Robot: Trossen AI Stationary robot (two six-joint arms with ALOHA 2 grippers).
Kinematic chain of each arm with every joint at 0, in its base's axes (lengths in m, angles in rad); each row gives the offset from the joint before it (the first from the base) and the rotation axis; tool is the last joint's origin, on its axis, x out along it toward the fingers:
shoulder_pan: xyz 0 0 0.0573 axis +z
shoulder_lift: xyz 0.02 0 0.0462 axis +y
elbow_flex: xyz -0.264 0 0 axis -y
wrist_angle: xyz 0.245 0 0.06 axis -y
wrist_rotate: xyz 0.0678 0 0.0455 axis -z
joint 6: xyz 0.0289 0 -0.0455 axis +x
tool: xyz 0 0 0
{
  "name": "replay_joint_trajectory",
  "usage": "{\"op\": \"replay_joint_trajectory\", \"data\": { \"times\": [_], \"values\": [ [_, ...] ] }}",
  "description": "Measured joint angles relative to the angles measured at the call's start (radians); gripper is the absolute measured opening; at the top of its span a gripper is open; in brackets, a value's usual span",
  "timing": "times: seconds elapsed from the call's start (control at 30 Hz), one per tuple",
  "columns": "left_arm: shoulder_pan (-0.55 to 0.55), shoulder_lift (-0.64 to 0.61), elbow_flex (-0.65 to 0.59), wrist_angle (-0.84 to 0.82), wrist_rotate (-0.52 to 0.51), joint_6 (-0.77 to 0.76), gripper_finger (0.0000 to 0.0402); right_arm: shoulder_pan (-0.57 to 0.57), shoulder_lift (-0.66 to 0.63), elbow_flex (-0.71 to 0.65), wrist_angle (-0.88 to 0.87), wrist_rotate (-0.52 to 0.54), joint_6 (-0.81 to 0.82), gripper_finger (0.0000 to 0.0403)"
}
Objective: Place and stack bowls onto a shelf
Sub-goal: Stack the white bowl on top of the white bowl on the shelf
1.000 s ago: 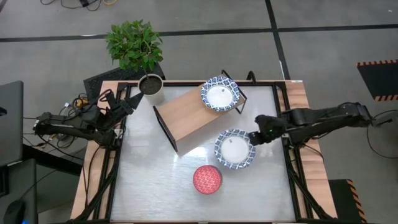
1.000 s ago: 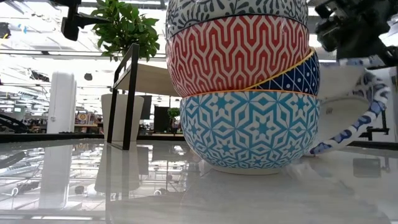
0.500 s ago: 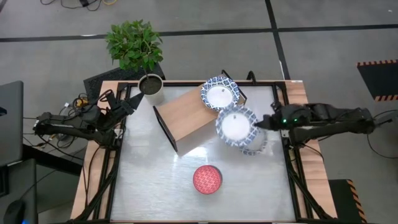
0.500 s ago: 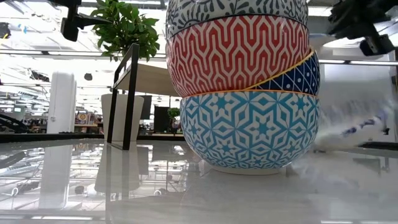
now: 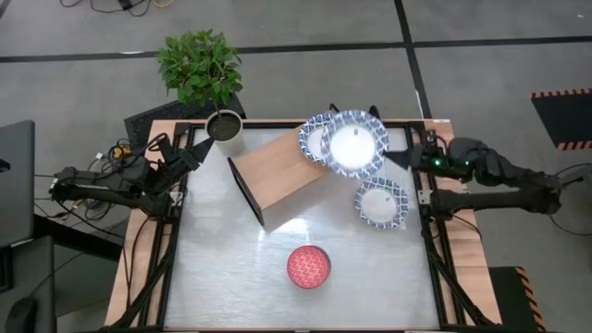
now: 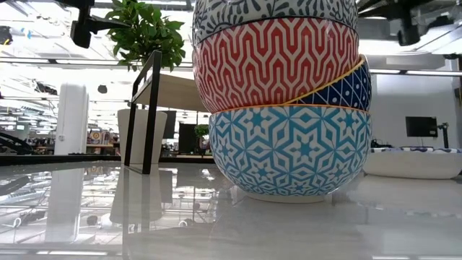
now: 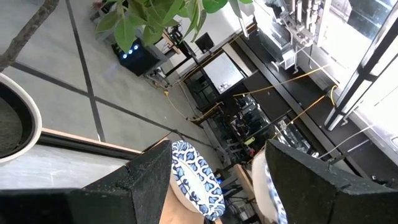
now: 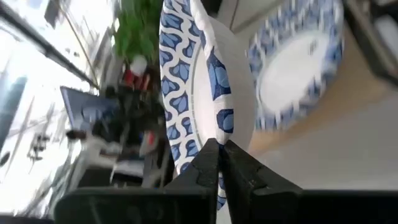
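High view, carried bowl (image 5: 352,143): upper centre of frame, overlapping the bowl on the shelf (image 5: 315,141).
High view, shelf (image 5: 277,171): plank set at a slant at centre.
High view, right gripper (image 5: 421,157): at the table's right edge, upper right.
High view, loose bowls: small blue bowl (image 5: 380,203) right of centre, red bowl (image 5: 308,266) low centre, bare tabletop between and around them.
High view, left gripper (image 5: 190,155): upper left by the plant pot (image 5: 225,127); fingers part open.
Low view, bowl stack (image 6: 281,97): fills centre; shelf leg (image 6: 148,108) left.
Left wrist view: both patterned bowls beyond its fingers (image 7: 146,190).
Right wrist view: fingers (image 8: 211,168) pinched on the carried bowl's rim.
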Motion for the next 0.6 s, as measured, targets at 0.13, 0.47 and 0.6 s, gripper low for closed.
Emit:
{"op": "replay_joint_trajectory", "data": {
  "times": [0.13, 0.47, 0.6],
  "values": [
    [0.0, 0.0, 0.0, 0.0, 0.0, 0.0, 0.0246, -0.115, 0.043, 0.0, 0.041, -0.053, -0.039, 0.0022],
    [0.0, 0.0, 0.0, 0.0, 0.0, 0.0, 0.0246, -0.358, 0.22, 0.0, 0.228, -0.327, -0.084, 0.0028],
    [0.0, 0.0, 0.0, -0.001, 0.0, 0.001, 0.0246, -0.41, 0.303, 0.0, 0.286, -0.379, -0.077, 0.0029]
  ]
}}
